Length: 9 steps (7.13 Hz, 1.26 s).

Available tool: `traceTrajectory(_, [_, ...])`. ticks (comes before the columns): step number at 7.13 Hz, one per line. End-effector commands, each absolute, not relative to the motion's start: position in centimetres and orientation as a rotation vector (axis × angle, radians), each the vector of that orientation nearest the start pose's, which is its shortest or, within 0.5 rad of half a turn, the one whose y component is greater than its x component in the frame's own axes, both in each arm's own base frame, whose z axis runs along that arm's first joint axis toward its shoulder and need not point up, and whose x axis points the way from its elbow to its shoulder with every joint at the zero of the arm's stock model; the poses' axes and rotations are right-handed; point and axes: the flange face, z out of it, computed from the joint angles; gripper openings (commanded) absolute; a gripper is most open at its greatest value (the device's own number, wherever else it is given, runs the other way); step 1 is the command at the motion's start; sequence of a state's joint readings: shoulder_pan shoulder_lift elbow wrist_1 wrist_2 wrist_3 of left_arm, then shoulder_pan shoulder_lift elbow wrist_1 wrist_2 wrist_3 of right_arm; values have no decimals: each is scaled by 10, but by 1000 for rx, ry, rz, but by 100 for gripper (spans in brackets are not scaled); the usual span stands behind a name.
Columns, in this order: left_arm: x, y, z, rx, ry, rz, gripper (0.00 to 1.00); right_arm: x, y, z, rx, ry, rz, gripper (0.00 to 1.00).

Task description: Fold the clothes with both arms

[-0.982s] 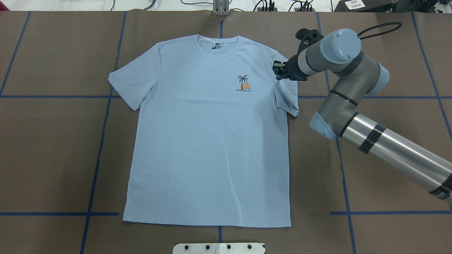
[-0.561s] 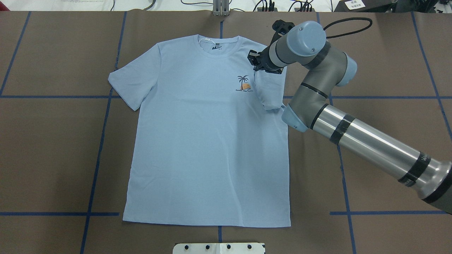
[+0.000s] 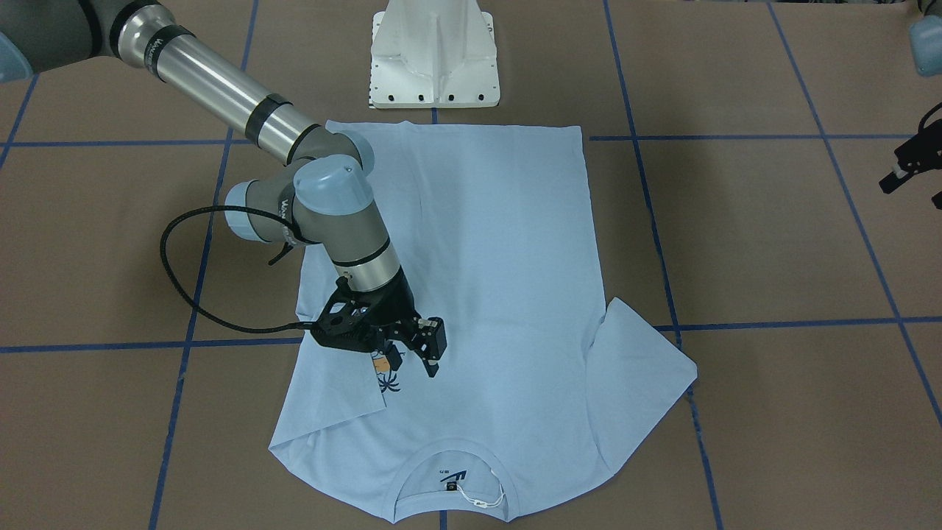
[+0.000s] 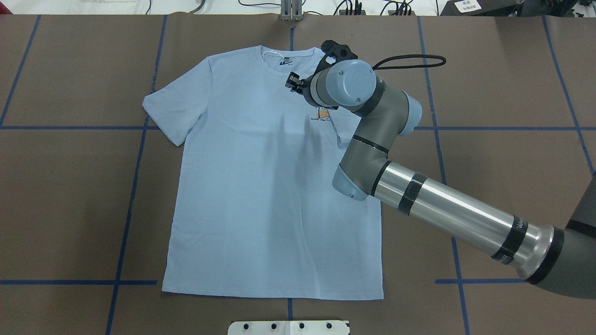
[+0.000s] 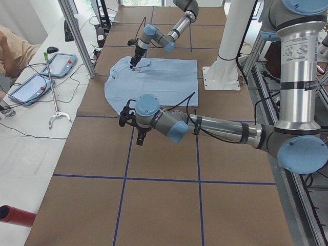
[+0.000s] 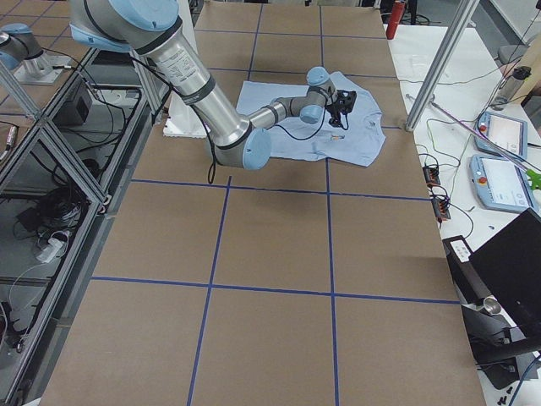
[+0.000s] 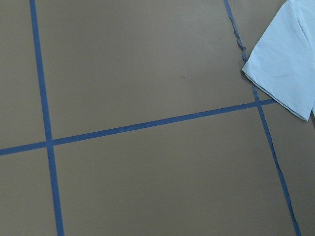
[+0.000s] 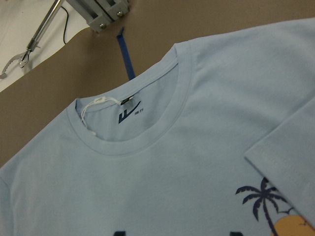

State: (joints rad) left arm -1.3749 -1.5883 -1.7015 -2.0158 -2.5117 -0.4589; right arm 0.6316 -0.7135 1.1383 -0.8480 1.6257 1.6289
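Since a second ago right arm (image 4: 419,204) has swung inward, laying the sleeve (image 3: 331,390) over the palm print (image 8: 260,202). Right gripper (image 3: 413,366) hangs there, jaws apart, empty. Left gripper (image 3: 904,168): open, empty. T-shirt (image 4: 260,200) lies flat on brown table (image 4: 70,200) with blue tape (image 4: 46,282); neck label (image 8: 127,116) writing illegible.

A light blue short-sleeved T-shirt (image 4: 260,195) lies flat and face up, its robot's-right sleeve (image 3: 331,383) folded inward over part of the palm-tree chest print (image 3: 388,383). The silver-grey right arm (image 4: 447,218) reaches over that chest. The matching left arm (image 5: 220,128) hovers well clear of the shirt.
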Motion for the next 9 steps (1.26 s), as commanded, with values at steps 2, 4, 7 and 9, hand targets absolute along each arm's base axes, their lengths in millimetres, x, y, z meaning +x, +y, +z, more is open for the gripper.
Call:
traceTrajectory(2, [199,-628,462,100,1067,11,100,-572,-526,182,203,-1288,639,100])
traceTrajectory(4, [270,-653,441,49,1069,-14,100,-550,-461,189,163,-1362,596,100])
traceTrajectory(7, [303,-671,493,212,963,-49,92,-486,-408,192,133,-1447,587,100])
traceTrajectory(9, [328,-667,489,200,973,-58,76,-434,-397,233,147,-1418,610,100])
